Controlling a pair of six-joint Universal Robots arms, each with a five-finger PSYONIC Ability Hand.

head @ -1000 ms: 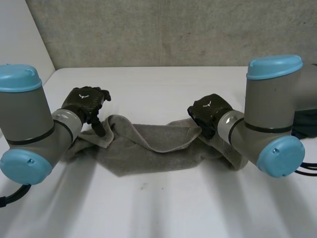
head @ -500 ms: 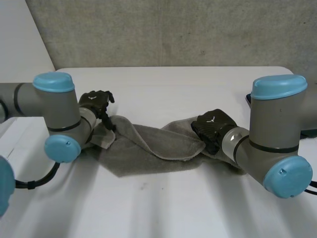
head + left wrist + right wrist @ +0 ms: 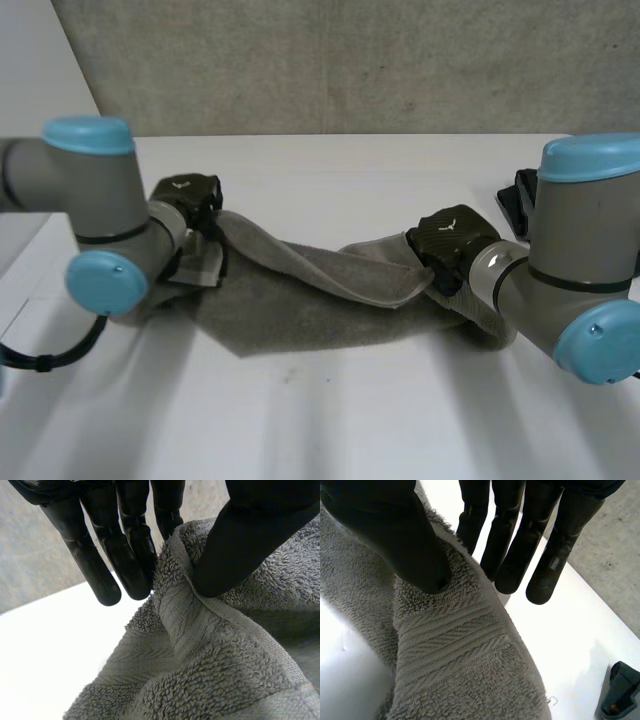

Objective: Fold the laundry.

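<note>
Left robot hand (image 3: 186, 194): pinching the grey towel (image 3: 300, 300) at its left end, thumb (image 3: 235, 550) pressing the hemmed edge against straight fingers (image 3: 132, 565); closing narrowly, with only cloth between.
Right robot hand (image 3: 450, 234): gripping the towel's right end likewise, thumb (image 3: 400, 540) bearing down on the terry, fingers (image 3: 517, 560) reaching straight along the far side of the edge.
Towel: lying crumpled lengthways on the white surface (image 3: 350, 420), stretching between both robot hands, rising slightly at each pinched end, folding over itself in the middle.
Hidden: left corner disappearing behind the left arm (image 3: 100, 230); right end passing under the right arm (image 3: 570, 290).
Hard to make out: dark object (image 3: 515, 200) sitting on the surface beyond the right arm, being cut off by it, lying well apart from the towel.
</note>
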